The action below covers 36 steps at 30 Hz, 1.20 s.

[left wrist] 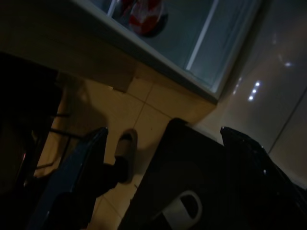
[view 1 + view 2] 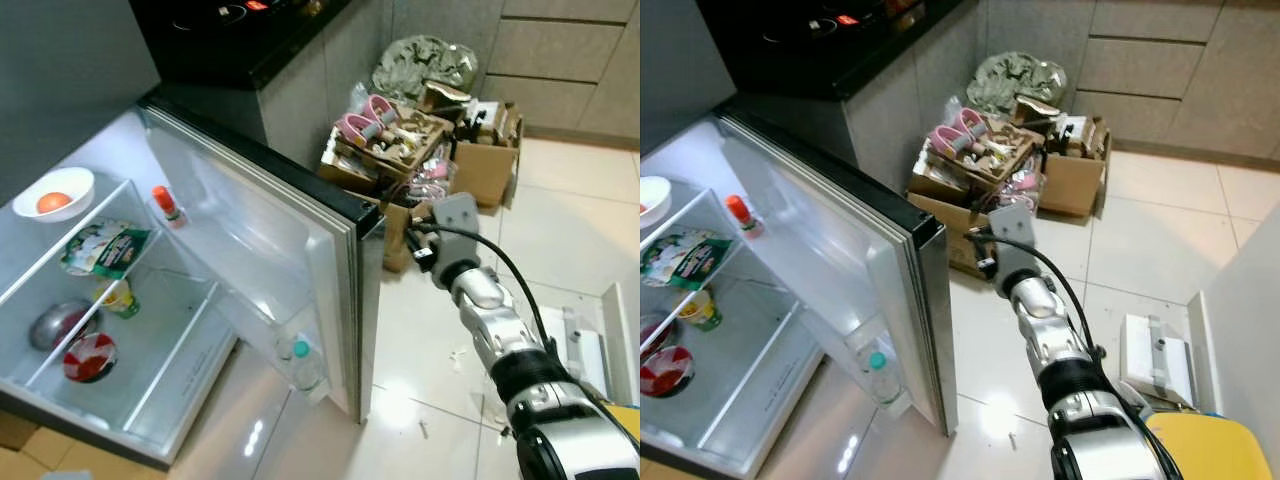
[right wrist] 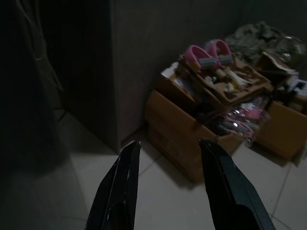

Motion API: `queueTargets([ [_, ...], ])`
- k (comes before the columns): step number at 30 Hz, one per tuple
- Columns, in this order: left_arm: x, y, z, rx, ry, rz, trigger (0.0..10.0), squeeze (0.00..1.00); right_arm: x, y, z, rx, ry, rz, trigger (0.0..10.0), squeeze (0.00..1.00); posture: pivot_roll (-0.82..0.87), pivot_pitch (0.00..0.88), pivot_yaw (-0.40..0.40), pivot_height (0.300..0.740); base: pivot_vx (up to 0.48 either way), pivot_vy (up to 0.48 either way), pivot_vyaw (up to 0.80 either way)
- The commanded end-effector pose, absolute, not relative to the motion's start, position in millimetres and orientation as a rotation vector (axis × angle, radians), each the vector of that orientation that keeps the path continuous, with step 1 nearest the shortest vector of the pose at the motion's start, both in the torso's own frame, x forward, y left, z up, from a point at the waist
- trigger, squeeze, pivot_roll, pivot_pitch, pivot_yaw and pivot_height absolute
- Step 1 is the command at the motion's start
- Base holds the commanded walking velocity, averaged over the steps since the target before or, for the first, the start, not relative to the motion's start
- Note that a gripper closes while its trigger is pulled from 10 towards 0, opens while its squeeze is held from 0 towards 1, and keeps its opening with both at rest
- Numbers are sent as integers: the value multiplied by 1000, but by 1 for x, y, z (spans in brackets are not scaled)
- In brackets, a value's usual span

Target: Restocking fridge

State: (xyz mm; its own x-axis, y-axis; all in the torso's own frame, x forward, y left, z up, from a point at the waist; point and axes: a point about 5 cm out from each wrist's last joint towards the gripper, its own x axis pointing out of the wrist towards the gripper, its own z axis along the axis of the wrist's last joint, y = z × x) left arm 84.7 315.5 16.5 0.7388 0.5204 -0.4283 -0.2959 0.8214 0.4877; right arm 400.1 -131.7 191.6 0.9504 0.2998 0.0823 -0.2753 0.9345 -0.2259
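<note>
Left eye: fridge is standing open, door swung wide. Shelves are holding a bowl with an orange thing in it, a green packet, a small cup, a steel bowl and a red-topped tub; a red-capped bottle is sitting in the door's upper rack. A water bottle is sitting in the door's low rack. Right arm is reaching out over the tiles toward the boxes of clutter beside the cabinet.

Right eye: same scene (nothing new), pink slippers lying on top of the boxes.

Left wrist: dark; left gripper is hanging low by the fridge's bottom edge, fingers spread and empty, a slipper lying on the floor below.

Right wrist: right gripper is pointing at the boxes, fingers released, carrying nothing.

Progress, judging: fridge partly stocked, plenty of shelf room left; no item in hand, so closing the fridge is what's left.
</note>
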Motion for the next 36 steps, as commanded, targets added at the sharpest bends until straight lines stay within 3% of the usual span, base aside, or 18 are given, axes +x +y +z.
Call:
queueTargets([
  [1,77,309,12,365,603,463,10000,0,399,-128,184,-209,-88,326,10000,0,-25,208,65,740,0,0,0],
  [10,64,292,19,289,580,516,10000,0,392,-78,177,-213,-56,653,10000,0,4,204,41,740,0,0,0],
  [11,57,293,15,276,610,541,10000,0,387,-61,179,-177,-70,743,10000,0,-1,204,44,740,0,0,0],
  [13,52,293,12,266,632,558,10000,0,385,-54,180,-168,-80,775,10000,0,-1,204,44,740,0,0,0],
  [18,29,286,-15,53,799,502,10000,0,351,17,182,-83,-153,1065,10000,0,-17,200,54,740,0,0,0],
  [20,29,286,-15,53,799,502,10000,0,351,17,182,-83,-153,1065,10000,0,-17,200,54,740,0,0,0],
  [21,25,277,-21,-13,841,416,10000,0,335,39,182,-56,-167,1171,10000,0,-20,200,58,740,0,0,0],
  [22,25,277,-21,-13,841,416,10000,0,335,39,182,-56,-167,1171,10000,0,-20,200,58,740,0,0,0],
  [24,6,260,-31,-41,922,258,10000,0,278,76,198,139,-177,1529,10000,0,-18,203,62,740,0,0,0],
  [25,-4,255,-35,-32,946,226,10000,0,250,81,207,241,-176,1679,10000,0,-17,204,60,740,0,0,0],
  [26,-12,253,-39,-15,954,228,10000,0,234,80,209,291,-168,1763,10000,0,-15,204,58,740,0,0,0],
  [28,-17,251,-42,-6,957,244,10000,0,232,75,205,299,-158,1754,10000,0,-16,204,52,740,0,0,0],
  [32,-36,238,-58,-19,979,271,10000,0,261,46,169,249,-83,1516,10000,0,-24,205,51,740,0,0,0],
  [34,-46,222,-68,-26,997,262,10000,0,278,16,144,191,-30,1335,10000,0,-35,209,49,740,0,0,0],
  [36,-48,217,-70,-33,1002,260,10000,0,281,7,137,172,-13,1284,10000,0,-36,209,49,740,0,0,0],
])
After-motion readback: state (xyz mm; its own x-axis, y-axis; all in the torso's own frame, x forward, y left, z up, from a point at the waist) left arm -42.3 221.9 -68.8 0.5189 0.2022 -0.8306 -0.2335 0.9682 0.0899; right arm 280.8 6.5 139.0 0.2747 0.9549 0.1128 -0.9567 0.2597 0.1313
